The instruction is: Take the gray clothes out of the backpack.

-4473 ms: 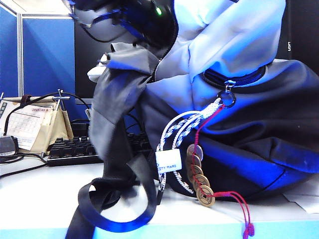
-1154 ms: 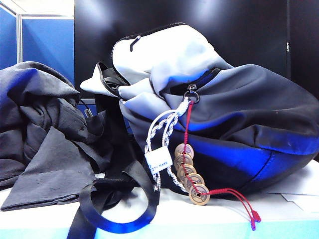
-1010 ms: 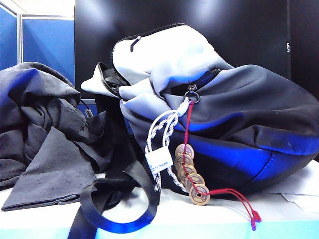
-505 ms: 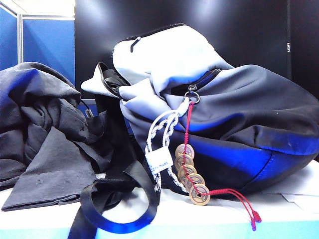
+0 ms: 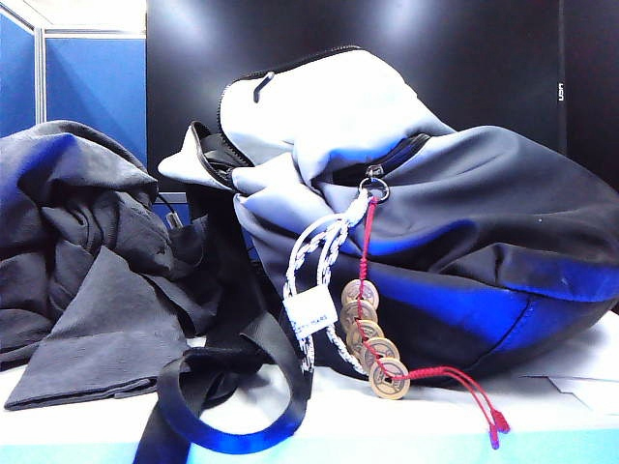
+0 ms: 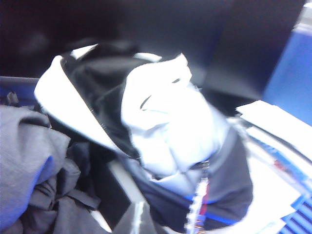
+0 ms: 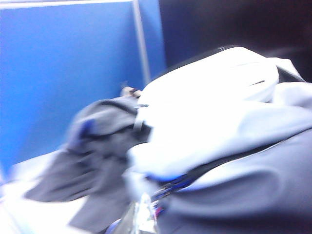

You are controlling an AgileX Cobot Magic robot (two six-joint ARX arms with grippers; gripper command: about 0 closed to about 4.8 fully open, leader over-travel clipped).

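The gray clothes (image 5: pixel 87 280) lie in a crumpled heap on the table, left of the backpack (image 5: pixel 464 242) and outside it. The backpack rests on its side, its pale top panel gaping open. Neither arm shows in the exterior view. In the left wrist view my left gripper (image 6: pixel 136 220) is shut and empty, moving above the clothes (image 6: pixel 29 161) and backpack (image 6: pixel 165 126). The blurred right wrist view shows my right gripper (image 7: pixel 140 219) shut with nothing in it, also clear of the clothes (image 7: pixel 92 161) and backpack (image 7: pixel 234 146).
A black strap loop (image 5: pixel 222 425) curls over the table's front edge. A white braided cord (image 5: pixel 314 256) and brass coins (image 5: pixel 377 343) on red string hang from the zipper. Papers (image 5: pixel 580 372) lie at the right. A blue partition (image 5: pixel 92 77) and a dark screen (image 5: pixel 435 58) stand behind.
Earlier an arm was above the backpack with the gray fabric hanging from it; now the clothes rest at the left and both arms are out of the exterior view. In the last second the clothes and backpack stay still while both arms move.
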